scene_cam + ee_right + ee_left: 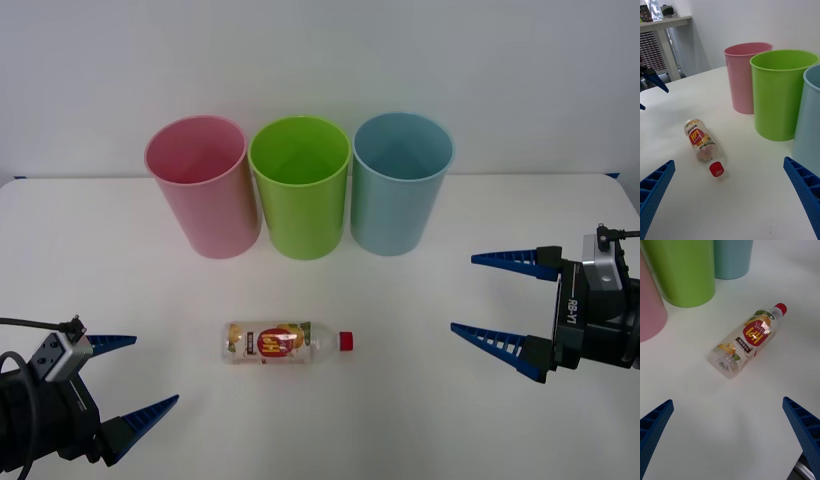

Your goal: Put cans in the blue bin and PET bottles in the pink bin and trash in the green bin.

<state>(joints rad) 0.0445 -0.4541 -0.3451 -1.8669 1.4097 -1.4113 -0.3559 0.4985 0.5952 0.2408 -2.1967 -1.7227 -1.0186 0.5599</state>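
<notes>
PET bottle [282, 342] lies flat on bench [420, 420], lower centre of frame, long axis left-right, red cap toward right gripper [500, 305]. Left gripper [125, 385] slightly nearer. Both grippers spread wide, empty. Pink bin [200, 185] upper left.

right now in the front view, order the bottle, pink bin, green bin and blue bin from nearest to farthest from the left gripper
1. PET bottle: lying on its side mid-table, just ahead and inward of the open left gripper.
2. Pink bin: leftmost of the row at the back.
3. Green bin: middle of the row.
4. Blue bin: far end of the row, toward the right gripper.
</notes>
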